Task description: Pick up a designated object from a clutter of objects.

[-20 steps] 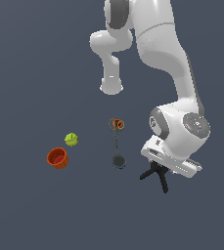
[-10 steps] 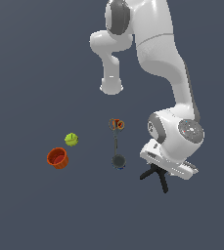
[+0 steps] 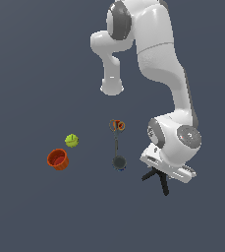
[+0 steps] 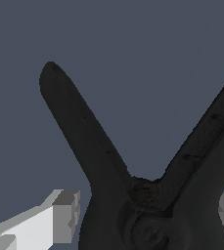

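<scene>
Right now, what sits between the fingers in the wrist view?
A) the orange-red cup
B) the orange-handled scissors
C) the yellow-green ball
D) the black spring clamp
D: the wrist view shows the black spring clamp with its two splayed handles filling the frame, a light finger on either side of its body; in the exterior view the clamp's handles poke out directly below the gripper.

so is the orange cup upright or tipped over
Upright: the orange cup shows its open mouth facing up in the exterior view, standing apart from the ball.
</scene>
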You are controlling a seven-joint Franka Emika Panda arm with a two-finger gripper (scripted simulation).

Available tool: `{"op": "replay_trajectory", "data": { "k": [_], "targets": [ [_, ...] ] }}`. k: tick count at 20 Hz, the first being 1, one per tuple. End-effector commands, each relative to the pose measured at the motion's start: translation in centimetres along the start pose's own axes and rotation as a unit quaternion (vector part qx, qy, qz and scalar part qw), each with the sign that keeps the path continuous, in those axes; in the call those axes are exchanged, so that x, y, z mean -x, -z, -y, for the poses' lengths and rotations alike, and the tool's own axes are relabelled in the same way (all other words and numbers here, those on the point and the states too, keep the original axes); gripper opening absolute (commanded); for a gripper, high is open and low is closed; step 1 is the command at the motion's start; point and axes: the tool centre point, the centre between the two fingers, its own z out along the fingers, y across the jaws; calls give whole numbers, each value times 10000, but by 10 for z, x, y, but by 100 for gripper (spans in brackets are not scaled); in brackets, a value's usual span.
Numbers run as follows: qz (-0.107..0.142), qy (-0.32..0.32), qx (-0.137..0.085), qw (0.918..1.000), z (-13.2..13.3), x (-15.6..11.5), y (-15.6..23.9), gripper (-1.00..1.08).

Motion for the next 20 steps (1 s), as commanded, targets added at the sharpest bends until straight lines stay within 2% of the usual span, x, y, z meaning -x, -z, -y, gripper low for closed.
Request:
{"op": "replay_trajectory", "data": {
  "k": [1, 12, 20],
  "targets": [
    [12, -12, 24, 10000, -3, 0, -3, -100],
    [-3, 0, -6, 10000, -1, 0, 2, -100],
    [-3, 0, -6, 10000, -16, 1, 16, -100]
  ]
}}
